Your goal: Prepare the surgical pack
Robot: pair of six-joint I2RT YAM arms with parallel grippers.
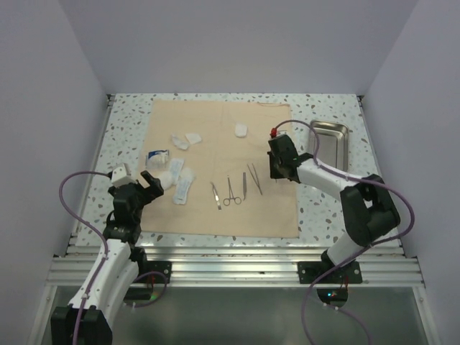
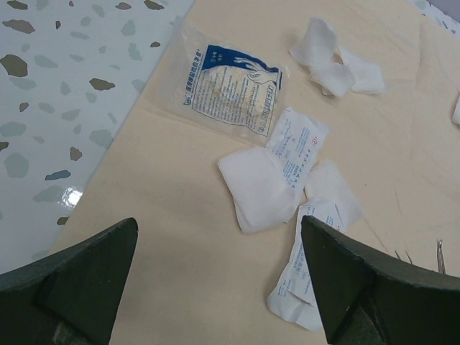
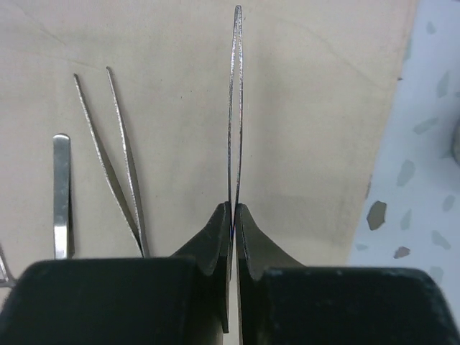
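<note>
The speckled table (image 1: 122, 122) carries the beige cloth (image 1: 215, 129), spread flat and open across its middle, so I judge the pack to be at the loading stage, not yet at wrapping. The steel tray (image 1: 330, 144) sits off the cloth on the bare table at the far right and looks empty. The right gripper (image 3: 233, 215) hangs over the right part of the cloth, between the row of instruments and the tray. Its jaws are pressed together on a pair of slim tweezers (image 3: 235, 108), whose two blades are squeezed flat against each other and stick straight out ahead of the fingers. Whether they are clear of the cloth I cannot tell. The left gripper (image 2: 219, 230) hovers over the near-left part of the cloth, jaws spread wide with nothing between them. Below it lie the gauze packets (image 2: 259, 183) in a loose cluster, with a printed pouch (image 2: 230, 90) on its far-left side. Also on the cloth are a second pair of tweezers (image 3: 115, 144) just left of the held pair, a flat metal handle (image 3: 62, 187) beside that, and one ring-handled instrument and a curved-tip pair of tweezers further left. The step in hand seems to be picking up one instrument for the tray. The next move calls for carrying the tweezers right and far to the tray with a firm pinch, since so thin a thing may swivel, then lowering them before letting go.
</note>
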